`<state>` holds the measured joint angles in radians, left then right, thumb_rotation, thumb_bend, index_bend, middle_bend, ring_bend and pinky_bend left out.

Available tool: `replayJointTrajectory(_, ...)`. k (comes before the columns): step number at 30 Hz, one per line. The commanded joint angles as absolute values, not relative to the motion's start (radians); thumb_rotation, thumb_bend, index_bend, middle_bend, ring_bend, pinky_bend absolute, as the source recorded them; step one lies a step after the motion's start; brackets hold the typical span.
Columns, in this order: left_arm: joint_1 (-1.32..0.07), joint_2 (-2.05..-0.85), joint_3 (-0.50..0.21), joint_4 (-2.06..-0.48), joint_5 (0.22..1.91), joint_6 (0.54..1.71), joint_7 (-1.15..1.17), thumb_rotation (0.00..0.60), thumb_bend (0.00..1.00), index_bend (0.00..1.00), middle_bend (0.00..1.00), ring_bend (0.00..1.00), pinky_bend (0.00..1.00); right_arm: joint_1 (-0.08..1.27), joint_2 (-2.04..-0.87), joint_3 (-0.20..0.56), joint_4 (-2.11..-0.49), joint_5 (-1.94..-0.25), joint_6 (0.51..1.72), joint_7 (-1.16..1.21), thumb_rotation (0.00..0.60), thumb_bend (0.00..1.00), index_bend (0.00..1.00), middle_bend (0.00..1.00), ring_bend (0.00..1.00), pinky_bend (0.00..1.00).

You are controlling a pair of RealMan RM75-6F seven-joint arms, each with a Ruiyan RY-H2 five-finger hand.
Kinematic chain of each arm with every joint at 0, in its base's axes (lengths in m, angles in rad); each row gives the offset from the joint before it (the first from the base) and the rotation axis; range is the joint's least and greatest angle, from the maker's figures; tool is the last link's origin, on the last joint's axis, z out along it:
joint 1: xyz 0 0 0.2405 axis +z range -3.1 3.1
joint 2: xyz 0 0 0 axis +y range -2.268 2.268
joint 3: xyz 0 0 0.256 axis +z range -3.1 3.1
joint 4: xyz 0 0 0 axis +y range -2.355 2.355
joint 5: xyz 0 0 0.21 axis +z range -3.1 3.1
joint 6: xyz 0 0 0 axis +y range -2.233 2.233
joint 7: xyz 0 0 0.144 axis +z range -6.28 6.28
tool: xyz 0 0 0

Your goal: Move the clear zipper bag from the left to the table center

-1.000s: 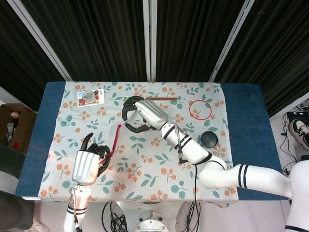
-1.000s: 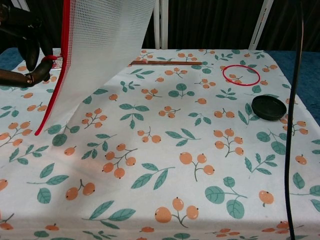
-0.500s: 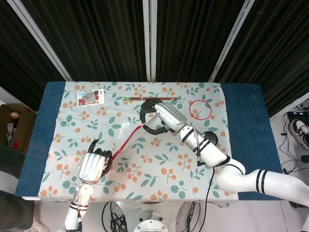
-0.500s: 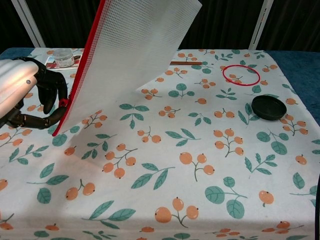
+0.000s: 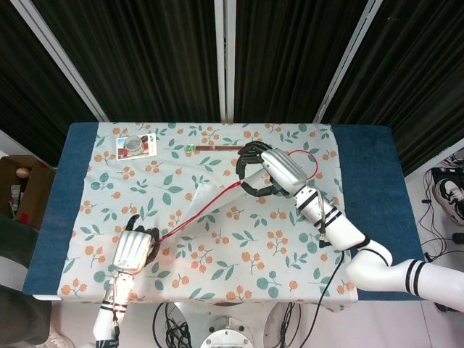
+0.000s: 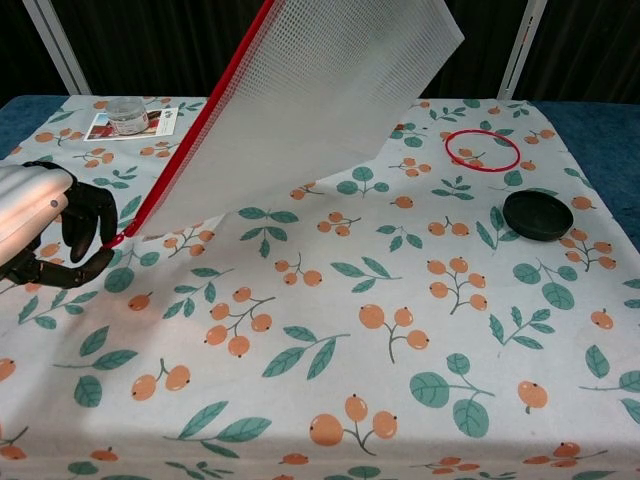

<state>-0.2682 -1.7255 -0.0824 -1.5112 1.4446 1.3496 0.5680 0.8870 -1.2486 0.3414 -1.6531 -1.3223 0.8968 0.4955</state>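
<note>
I am holding the clear zipper bag stretched in the air over the table's left-centre, my left hand pinching its red lower corner and my right hand gripping the top, and I am judging that pulling the hands further apart risks tearing it loose from a grip.

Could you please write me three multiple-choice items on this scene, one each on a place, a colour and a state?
1. Where is the black lid? A) beside the red ring B) at the table's left edge C) under the bag
2. What colour is the bag's zipper edge? A) blue B) red C) green
3. How is the bag held? A) flat on the table B) by the left hand alone C) off the table between the left hand and the right hand

Answers: 1 A, it lies just below the ring; 2 B, a red strip runs along it; 3 C, each hand grips an end.
</note>
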Motion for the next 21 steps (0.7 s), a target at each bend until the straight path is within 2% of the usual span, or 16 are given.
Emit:
replayJointTrajectory(1, -0.269, -1.725, -0.080, -1.503, 1.434, 1.344, 0.570, 0.600, 0.45, 0.76, 0.67, 0.55, 0.18, 0.869, -1.241, 0.331, -1.644, -1.338, 0.911, 0.524, 0.600, 0.36, 0.92, 0.44, 0.23, 0.15)
replayJointTrajectory(6, -0.270, -1.716, -0.085, -1.522, 1.410, 1.340, 0.574, 0.600, 0.45, 0.76, 0.66, 0.55, 0.18, 0.854, -1.244, 0.317, -1.634, -1.361, 0.924, 0.563, 0.600, 0.36, 0.92, 0.44, 0.23, 0.15)
replayJointTrajectory(8, -0.272, -1.711, -0.088, -1.531, 1.412, 1.346, 0.574, 0.600, 0.44, 0.71, 0.64, 0.53, 0.18, 0.851, -1.253, 0.307, -1.628, -1.377, 0.928, 0.572, 0.600, 0.36, 0.92, 0.44, 0.23, 0.15)
replayJointTrajectory(11, -0.274, -1.682, -0.094, -1.581, 1.391, 1.336, 0.578, 0.600, 0.34, 0.43, 0.52, 0.44, 0.18, 0.842, -1.272, 0.283, -1.619, -1.412, 0.946, 0.578, 0.600, 0.36, 0.92, 0.44, 0.23, 0.15)
replayJointTrajectory(12, -0.273, -1.666, -0.100, -1.611, 1.379, 1.334, 0.574, 0.600, 0.27, 0.30, 0.43, 0.37, 0.18, 0.838, -1.279, 0.271, -1.617, -1.429, 0.955, 0.573, 0.600, 0.36, 0.91, 0.43, 0.23, 0.15)
replayJointTrajectory(13, -0.273, -1.655, -0.106, -1.634, 1.372, 1.333, 0.568, 0.600, 0.24, 0.24, 0.38, 0.32, 0.18, 0.834, -1.284, 0.261, -1.615, -1.443, 0.962, 0.566, 0.600, 0.36, 0.89, 0.43, 0.23, 0.15)
replayJointTrajectory(15, -0.272, -1.630, -0.116, -1.675, 1.367, 1.341, 0.548, 0.600, 0.19, 0.20, 0.30, 0.25, 0.18, 0.826, -1.298, 0.237, -1.611, -1.473, 0.981, 0.541, 0.600, 0.36, 0.85, 0.41, 0.23, 0.15)
replayJointTrajectory(18, -0.267, -1.585, -0.123, -1.740, 1.358, 1.343, 0.504, 0.600, 0.13, 0.17, 0.26, 0.20, 0.18, 0.815, -1.304, 0.192, -1.610, -1.511, 0.982, 0.497, 0.600, 0.36, 0.73, 0.36, 0.20, 0.14)
replayJointTrajectory(21, -0.258, -1.537, -0.133, -1.793, 1.356, 1.360, 0.476, 0.600, 0.05, 0.16, 0.24, 0.19, 0.18, 0.813, -1.280, 0.135, -1.619, -1.536, 0.934, 0.440, 0.600, 0.33, 0.49, 0.30, 0.14, 0.09)
